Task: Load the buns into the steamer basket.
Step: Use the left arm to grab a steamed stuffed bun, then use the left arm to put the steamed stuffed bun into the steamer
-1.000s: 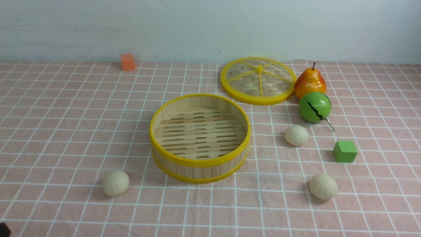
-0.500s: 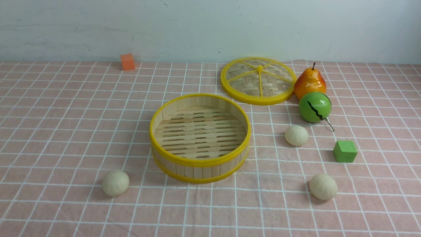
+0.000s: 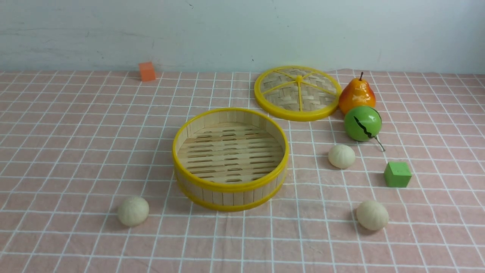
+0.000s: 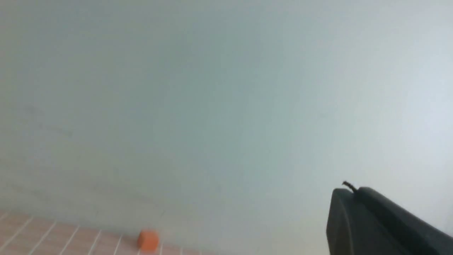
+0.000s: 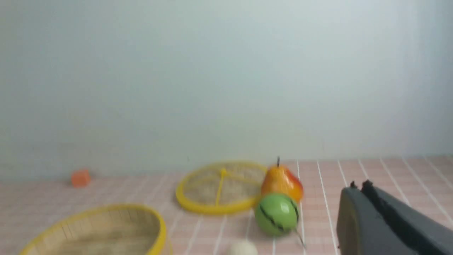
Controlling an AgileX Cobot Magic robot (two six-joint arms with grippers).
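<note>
Sitting upright near the middle of the pink checked tablecloth (image 3: 75, 151), the steamer basket (image 3: 227, 197) has only its bare slotted slat floor showing from wall to wall. All three buns lie on the cloth outside it. The left bun (image 3: 133, 211) rests off the basket's near left side, apart from its wall. The far right bun (image 3: 341, 156) lies to the basket's right, near the green ball (image 3: 362, 123). The near right bun (image 3: 372, 215) sits closer to the robot than the green cube (image 3: 397, 174).

The flat woven lid (image 3: 298, 93) lies behind the basket and to the right. A pear (image 3: 357, 96) stands against its rim (touching or just beside, I cannot tell which), and the green ball is right in front of the pear. An orange cube (image 3: 147, 71) stands at the far edge of the cloth by the wall.

The left gripper (image 4: 354, 193) shows only as a dark wedge cut off by the corner of its wrist view. Its fingers are pressed together on nothing, with pale wall behind them. The right gripper (image 5: 359, 191) is cut off the same way and is likewise clenched and empty.

The right wrist view is blurred. There the basket is cropped at the edge, and only the top of one bun peeks in near the green ball.
</note>
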